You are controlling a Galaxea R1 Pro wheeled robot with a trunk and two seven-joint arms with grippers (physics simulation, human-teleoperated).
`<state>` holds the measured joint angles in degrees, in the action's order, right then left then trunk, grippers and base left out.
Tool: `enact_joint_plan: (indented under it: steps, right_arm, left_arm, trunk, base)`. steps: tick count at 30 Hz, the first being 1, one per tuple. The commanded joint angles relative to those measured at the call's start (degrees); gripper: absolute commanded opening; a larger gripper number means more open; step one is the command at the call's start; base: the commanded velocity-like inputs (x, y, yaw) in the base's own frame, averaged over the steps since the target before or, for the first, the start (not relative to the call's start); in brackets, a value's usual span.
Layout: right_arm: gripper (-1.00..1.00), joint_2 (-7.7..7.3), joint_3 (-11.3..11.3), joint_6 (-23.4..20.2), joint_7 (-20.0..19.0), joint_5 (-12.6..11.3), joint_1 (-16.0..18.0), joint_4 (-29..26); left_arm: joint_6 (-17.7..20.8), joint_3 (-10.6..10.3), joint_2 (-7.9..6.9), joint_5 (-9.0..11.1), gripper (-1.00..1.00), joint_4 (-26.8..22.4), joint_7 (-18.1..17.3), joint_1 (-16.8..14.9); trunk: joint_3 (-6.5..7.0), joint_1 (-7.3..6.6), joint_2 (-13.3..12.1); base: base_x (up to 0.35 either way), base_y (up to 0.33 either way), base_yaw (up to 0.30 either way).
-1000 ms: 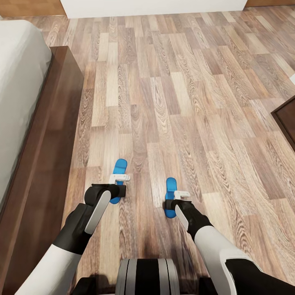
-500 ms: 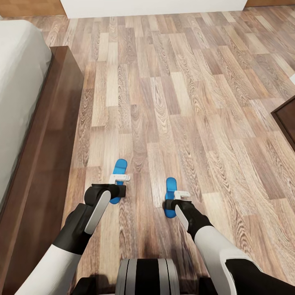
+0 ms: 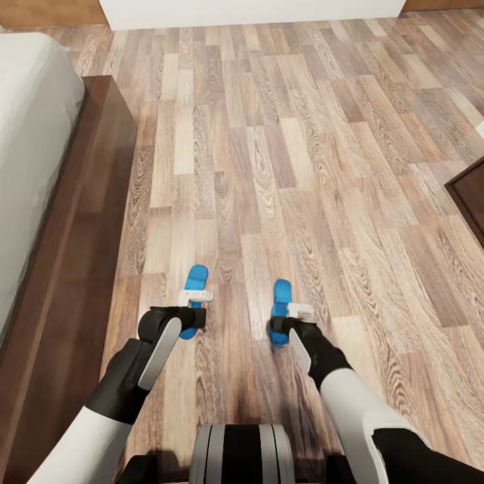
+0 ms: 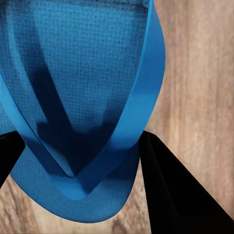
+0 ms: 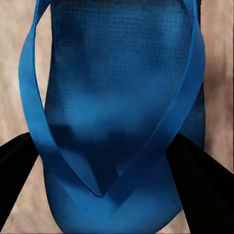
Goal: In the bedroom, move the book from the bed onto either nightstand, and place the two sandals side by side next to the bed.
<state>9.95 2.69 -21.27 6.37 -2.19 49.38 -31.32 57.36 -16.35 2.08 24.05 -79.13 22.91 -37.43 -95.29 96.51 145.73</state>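
Note:
Two bright blue sandals are over the wood-plank floor just ahead of my base, a gap of floor between them. My left gripper (image 3: 195, 296) is shut on the left sandal (image 3: 197, 275), whose sole and straps (image 4: 83, 97) sit between the black fingers (image 4: 170, 195). My right gripper (image 3: 296, 313) is shut on the right sandal (image 3: 281, 293), also gripped across its sole (image 5: 117, 97) by the dark fingers (image 5: 204, 195). I cannot tell if the sandals touch the floor. The bed's off-white mattress (image 3: 33, 168) and dark-brown frame (image 3: 74, 269) run along the left. The book is out of view.
The corner of a dark-brown piece of furniture (image 3: 470, 202) juts in at the right edge. A white wall base (image 3: 255, 10) closes off the far side. Open plank floor (image 3: 282, 154) stretches ahead between the bed frame and that furniture.
My right gripper has carried its sandal a little forward, away from my base. The left gripper and its sandal have shifted very slightly back toward me.

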Motion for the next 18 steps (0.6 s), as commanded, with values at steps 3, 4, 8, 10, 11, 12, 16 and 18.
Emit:
enact_joint_plan:
  steps: [3, 4, 8, 10, 11, 12, 16, 18]
  right_arm:
    - [-1.0, 0.05, 0.3, -1.3, 0.2, -0.4, -2.0, -6.5]
    - [-1.0, 0.05, 0.3, -2.1, 0.2, -0.5, -2.9, -9.1]
    - [-1.0, -0.11, 0.2, -8.6, 0.1, -0.6, -7.4, -21.7]
    - [-1.0, -0.19, 0.2, -13.2, 0.0, -0.6, -10.6, -30.3]
    - [-1.0, -0.21, 0.2, -14.4, -0.2, -0.6, -11.6, -32.9]
    - [-1.0, -0.24, 0.2, -15.5, -0.5, -0.7, -12.5, -35.3]
    - [-1.0, -0.32, 0.2, -20.0, -3.4, -0.6, -16.5, -46.0]
    - [-1.0, -0.34, 0.2, -22.4, -4.7, -0.4, -17.9, -50.1]
  left_arm:
    - [0.2, 0.2, 0.01, 0.5, -1.0, -0.1, 0.4, 0.0]
    - [0.2, 0.3, 0.01, 0.5, -1.0, -0.1, 0.4, 0.0]
    - [0.2, 0.5, 0.02, 0.5, -1.0, -0.2, 0.4, 0.1]
    - [0.1, 0.6, 0.03, 0.5, -1.0, -0.6, 0.5, 0.1]
    - [0.0, 0.7, 0.03, 0.5, -1.0, -0.8, 0.5, 0.1]
    - [0.0, 0.7, 0.03, 0.4, -1.0, -1.0, 0.6, 0.1]
    - [-0.7, 0.7, 0.17, 0.3, -1.0, -1.5, 2.2, 0.1]
    - [-1.6, 0.6, 0.49, 0.3, -1.0, -1.4, 5.1, 0.1]
  trunk:
    - [-0.04, -0.01, 0.0]
    - [-0.04, -0.01, 0.0]
    - [-0.04, -0.01, 0.0]
    - [0.19, -0.03, 0.0]
    - [0.41, -0.06, 0.0]
    - [0.63, -0.08, 0.0]
    - [1.52, -0.19, -0.1]
    - [1.96, -0.24, -0.1]
  base:
    - [0.0, 0.0, 0.0]
    - [0.0, 0.0, 0.0]
    - [0.0, 0.0, 0.0]
    - [0.0, 0.0, 0.0]
    - [0.0, 0.0, 0.0]
    - [0.0, 0.0, 0.0]
    - [0.0, 0.0, 0.0]
    - [0.0, 0.0, 0.0]
